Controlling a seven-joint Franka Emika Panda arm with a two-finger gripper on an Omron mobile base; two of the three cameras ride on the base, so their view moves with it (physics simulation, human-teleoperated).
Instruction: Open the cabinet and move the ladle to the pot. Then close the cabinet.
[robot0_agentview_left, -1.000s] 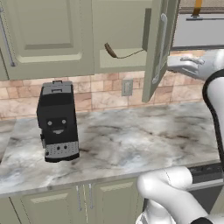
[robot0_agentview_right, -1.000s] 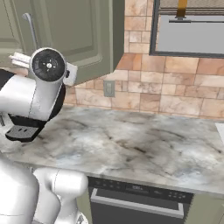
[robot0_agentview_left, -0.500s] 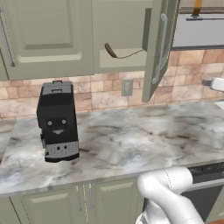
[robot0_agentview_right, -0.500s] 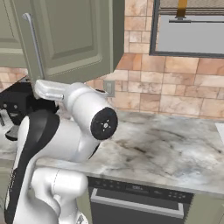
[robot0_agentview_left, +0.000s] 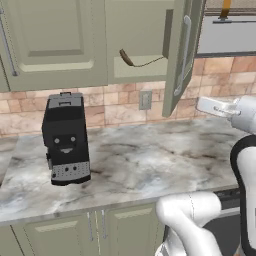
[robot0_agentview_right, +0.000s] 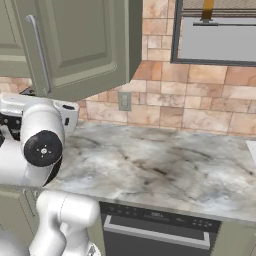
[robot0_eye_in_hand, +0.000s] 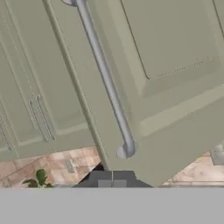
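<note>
Two finger tips of your claw (robot0_eye_in_hand: 111, 178) are pressed together, holding nothing, just below the cabinet (robot0_eye_in_hand: 175, 87) door's silver handle (robot0_eye_in_hand: 107, 83). The ladle (robot0_agentview_left: 131, 59) lies inside the open cabinet.

You see a cabinet (robot0_agentview_left: 140, 40) door painted smooth, dull green, with a shiny silver metal bar handle (robot0_eye_in_hand: 107, 81). The ladle (robot0_agentview_left: 131, 59) inside looks like brown wood. The counter (robot0_agentview_left: 150, 160) is glossy grey marble stone, the wall (robot0_agentview_right: 200, 100) is rough tan brick tile, and the coffee machine (robot0_agentview_left: 65, 137) is dull black plastic.
</note>
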